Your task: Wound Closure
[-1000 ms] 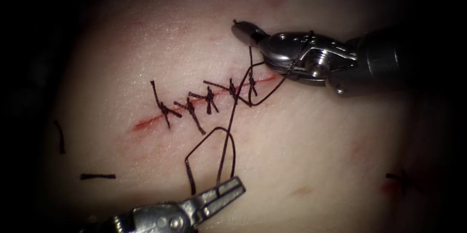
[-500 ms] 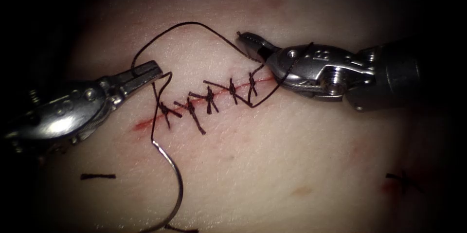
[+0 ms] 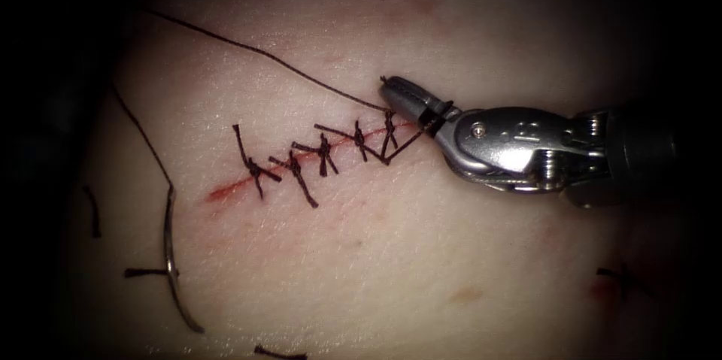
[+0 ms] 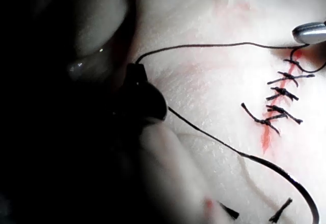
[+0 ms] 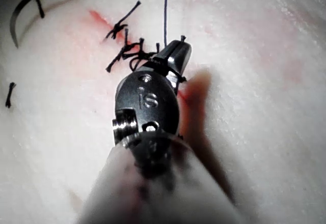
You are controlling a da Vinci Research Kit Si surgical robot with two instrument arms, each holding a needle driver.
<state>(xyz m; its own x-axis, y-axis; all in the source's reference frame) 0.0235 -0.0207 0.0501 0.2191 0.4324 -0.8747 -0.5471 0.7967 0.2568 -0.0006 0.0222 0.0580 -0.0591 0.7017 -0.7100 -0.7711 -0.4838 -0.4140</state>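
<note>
- While the right tool [image 3: 406,97] sits at the right end of the cut [image 3: 316,151], its jaws are closed on the thread [image 3: 263,54] beside the last stitch [image 3: 389,134], with turns of thread wound round the jaws.
- The left tool [image 4: 145,99] is a dark shape in the left wrist view, with thread running to its tip; I cannot tell how its jaws stand.
- The needle [image 3: 171,255] lies loose on the tissue [image 3: 421,255], well to the left of the cut, held by neither tool and not in the tissue.
- One risk, as I judge it: the strand from the knot runs taut toward the upper left, so a hard pull could tear the stitch through the cut's edge or snap the thread.
- Another: the turns wound on the right jaws could snag there instead of sliding off, leaving the knot slack.
- A third: the free needle trails on the same thread, and a tug could drag its point across the tissue or into the cut ends [image 3: 150,273] lying near it.
- Red fluid [image 3: 226,192] marks the left end of the cut, where the edges look less tightly held.
- The only writing: a stamped "16" [image 5: 148,99] on the right tool's wrist body.
</note>
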